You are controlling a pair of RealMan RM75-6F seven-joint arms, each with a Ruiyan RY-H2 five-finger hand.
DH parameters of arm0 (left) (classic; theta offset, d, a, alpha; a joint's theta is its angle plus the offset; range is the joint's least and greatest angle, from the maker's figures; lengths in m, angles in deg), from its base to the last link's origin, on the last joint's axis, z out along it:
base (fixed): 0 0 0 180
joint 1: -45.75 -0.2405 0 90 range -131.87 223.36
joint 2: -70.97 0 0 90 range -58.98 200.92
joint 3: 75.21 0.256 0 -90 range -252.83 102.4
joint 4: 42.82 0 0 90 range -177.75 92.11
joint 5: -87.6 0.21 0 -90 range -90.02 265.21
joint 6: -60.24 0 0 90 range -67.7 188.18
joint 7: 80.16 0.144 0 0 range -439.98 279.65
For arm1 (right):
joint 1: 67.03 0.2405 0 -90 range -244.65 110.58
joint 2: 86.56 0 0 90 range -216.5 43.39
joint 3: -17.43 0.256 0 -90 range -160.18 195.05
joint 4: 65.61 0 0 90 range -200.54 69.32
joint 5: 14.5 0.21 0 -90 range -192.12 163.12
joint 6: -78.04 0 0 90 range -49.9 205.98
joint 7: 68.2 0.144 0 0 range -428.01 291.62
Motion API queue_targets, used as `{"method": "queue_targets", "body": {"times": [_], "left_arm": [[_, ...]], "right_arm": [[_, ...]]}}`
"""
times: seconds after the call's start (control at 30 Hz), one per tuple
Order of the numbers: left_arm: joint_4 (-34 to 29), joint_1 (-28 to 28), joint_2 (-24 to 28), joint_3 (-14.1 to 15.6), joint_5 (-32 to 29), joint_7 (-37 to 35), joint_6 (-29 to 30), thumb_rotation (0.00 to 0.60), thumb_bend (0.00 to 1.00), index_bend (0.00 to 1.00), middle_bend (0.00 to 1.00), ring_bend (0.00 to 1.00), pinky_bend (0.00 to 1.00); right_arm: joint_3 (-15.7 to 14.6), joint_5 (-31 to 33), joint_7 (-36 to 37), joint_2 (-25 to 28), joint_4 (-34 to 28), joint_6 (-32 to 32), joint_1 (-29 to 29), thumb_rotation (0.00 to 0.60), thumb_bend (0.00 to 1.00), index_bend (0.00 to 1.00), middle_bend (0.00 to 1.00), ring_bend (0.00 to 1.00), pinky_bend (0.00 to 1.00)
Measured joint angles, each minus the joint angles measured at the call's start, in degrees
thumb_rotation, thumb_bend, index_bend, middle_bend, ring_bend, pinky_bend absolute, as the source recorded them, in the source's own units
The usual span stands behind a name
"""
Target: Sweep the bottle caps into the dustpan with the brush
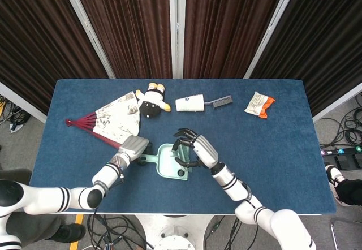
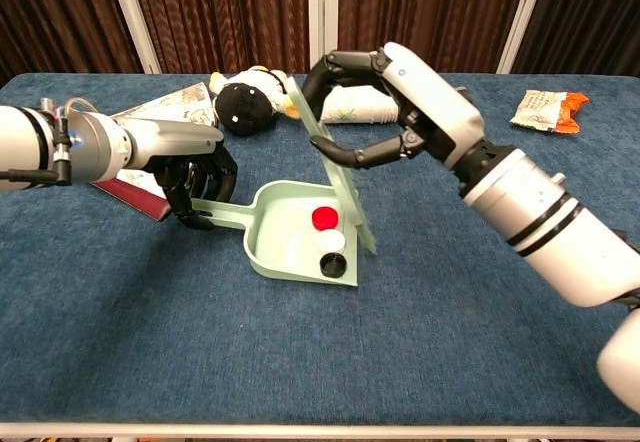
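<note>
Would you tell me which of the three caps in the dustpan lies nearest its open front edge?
The black cap; the white cap and the red cap lie behind it, deeper in the dustpan.

A lab or test bay: a blue-covered table behind the hands, dark curtains beyond it, loose cables on the floor to the side.
</note>
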Motion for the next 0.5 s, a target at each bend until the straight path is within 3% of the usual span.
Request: {"method": "queue_targets", "body": {"times": [0.2, 0.5], "left_arm": [[0.0, 0.1, -0.1, 0.0, 0.4, -0.8, 0.2, 0.6, 0.35, 0.59, 0.56, 0.48, 0.52], [-0.5, 0.1, 0.2, 0.1, 0.5, -1.9, 0.3, 0.6, 0.35, 0.59, 0.56, 0.48, 0.52]], "right_arm": [[-1.7, -0.1, -2.8, 2.1, -4.0, -4.0, -0.6, 0.6, 0.61, 0.69, 0.6, 0.25, 0.17], [0.7, 1.1, -1.2, -4.0, -0.5, -4.6, 1.9, 0.6, 0.63, 0.69, 0.6, 0.25, 0.15]]}}
